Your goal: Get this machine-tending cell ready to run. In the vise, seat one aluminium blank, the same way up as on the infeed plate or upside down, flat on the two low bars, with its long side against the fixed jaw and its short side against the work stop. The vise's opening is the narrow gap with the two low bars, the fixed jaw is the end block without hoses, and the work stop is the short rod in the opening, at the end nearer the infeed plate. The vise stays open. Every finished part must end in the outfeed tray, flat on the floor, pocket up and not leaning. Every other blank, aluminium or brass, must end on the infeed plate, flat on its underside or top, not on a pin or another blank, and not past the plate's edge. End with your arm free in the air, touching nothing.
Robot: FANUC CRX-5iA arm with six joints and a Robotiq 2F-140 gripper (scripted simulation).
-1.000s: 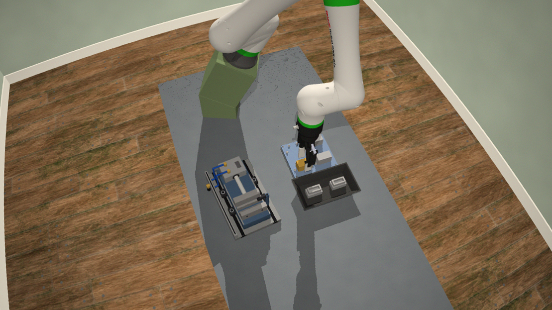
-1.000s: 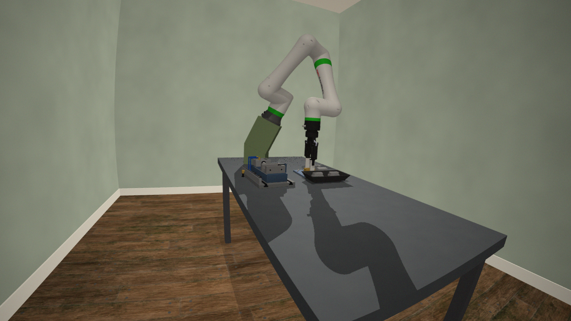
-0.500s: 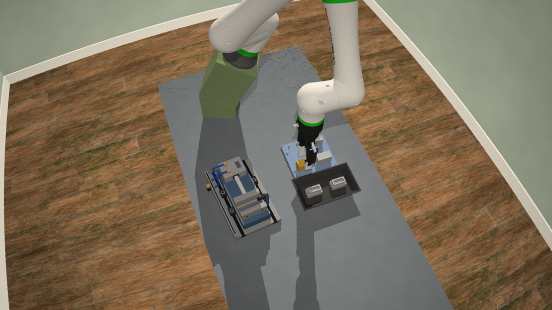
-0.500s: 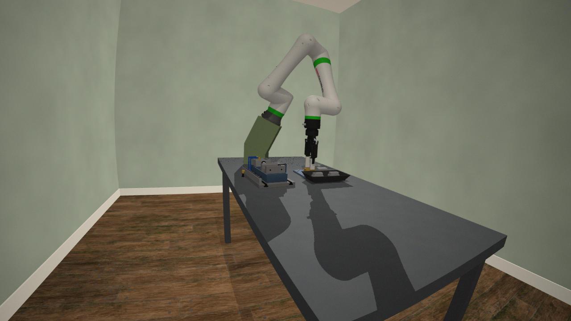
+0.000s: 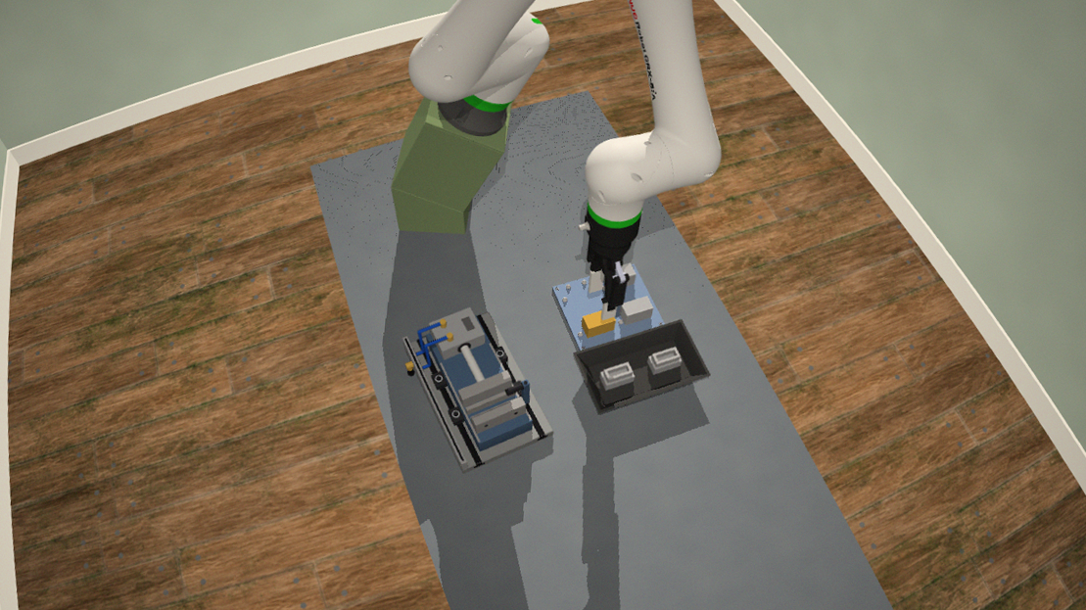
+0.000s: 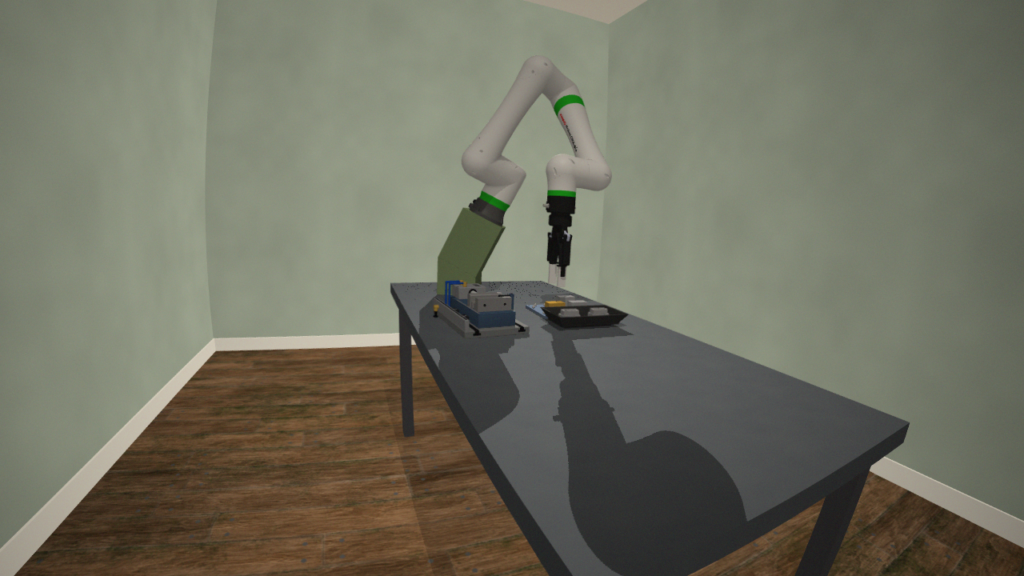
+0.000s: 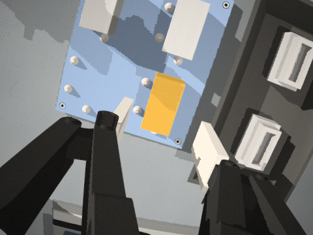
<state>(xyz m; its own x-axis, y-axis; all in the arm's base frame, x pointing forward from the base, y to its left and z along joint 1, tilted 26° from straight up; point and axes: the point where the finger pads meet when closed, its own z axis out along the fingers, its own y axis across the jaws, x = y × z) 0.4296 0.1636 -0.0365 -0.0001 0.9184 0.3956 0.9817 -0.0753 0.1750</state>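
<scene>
My jaws hang parted and gripping nothing above the infeed plate (image 7: 83, 46), where I count two aluminium blanks (image 7: 186, 26) and one brass blank (image 7: 163, 104) (flat), two finished parts (image 7: 259, 146) in the outfeed tray (image 7: 244, 65).

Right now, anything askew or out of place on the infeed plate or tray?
Nothing stands out. Brass blank and two aluminium blanks lie flat on the infeed plate; both finished parts sit pocket up in the outfeed tray.

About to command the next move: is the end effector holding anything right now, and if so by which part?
Nothing is held. The end effector hangs open above the infeed plate; the brass blank lies flat below it.
</scene>
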